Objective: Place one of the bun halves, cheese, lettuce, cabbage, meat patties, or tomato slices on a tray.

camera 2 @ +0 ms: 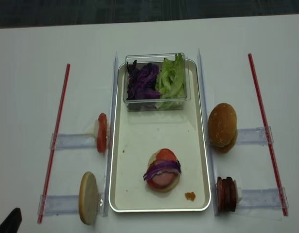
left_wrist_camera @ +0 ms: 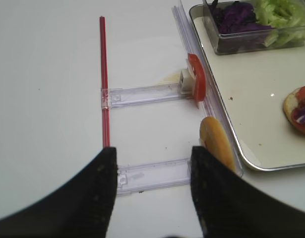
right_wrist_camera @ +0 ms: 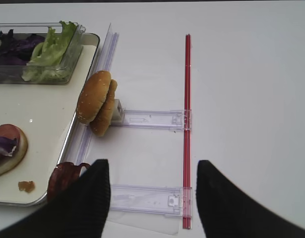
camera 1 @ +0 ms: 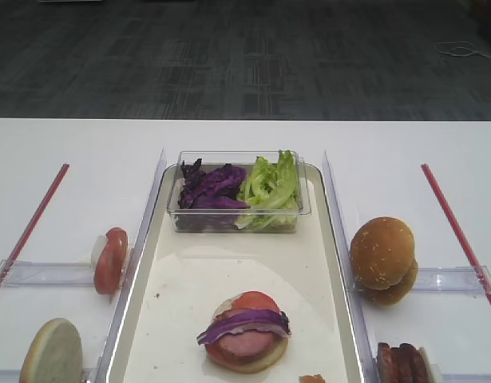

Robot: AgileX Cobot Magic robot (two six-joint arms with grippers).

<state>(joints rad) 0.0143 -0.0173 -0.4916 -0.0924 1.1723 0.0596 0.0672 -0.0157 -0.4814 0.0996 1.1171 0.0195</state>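
we see the tray (camera 2: pixel 195 145) in the middle with a half-built stack (camera 2: pixel 162 171) on it: a bun base, a patty, a tomato slice and a purple cabbage strip draped across. a clear tub (camera 2: pixel 156 103) at the far end holds cabbage (camera 2: pixel 142 81) and lettuce (camera 2: pixel 171 77). left of the tray, a tomato slice (camera 2: pixel 101 132) and a pale bun half (camera 2: pixel 88 197) stand on edge in clear holders; on the right are golden bun tops (camera 2: pixel 222 126) and a row of patties (camera 2: pixel 226 193).

the left gripper (left_wrist_camera: pixel 152 171) hangs over bare table with its fingers spread wide and nothing between them; the right gripper (right_wrist_camera: pixel 152 186) is likewise open and empty, near the patties.

what could go wrong, in our judgement: the pieces lean upright against thin holders right at the tray's rim, so a finger coming in from the side could tip the bun half or tomato over, or shove it under the rim. the cabbage strip lies loose on the stack, and a piece dropped off-centre might drag it or topple the pile. a small crumb (camera 2: pixel 190 196) sits beside the stack near the front rim.

for room, the table outside each red strip (camera 2: pixel 54 141) is open, and the tray floor between tub and stack is bare. the tight spots are the gaps between holders and the rim.
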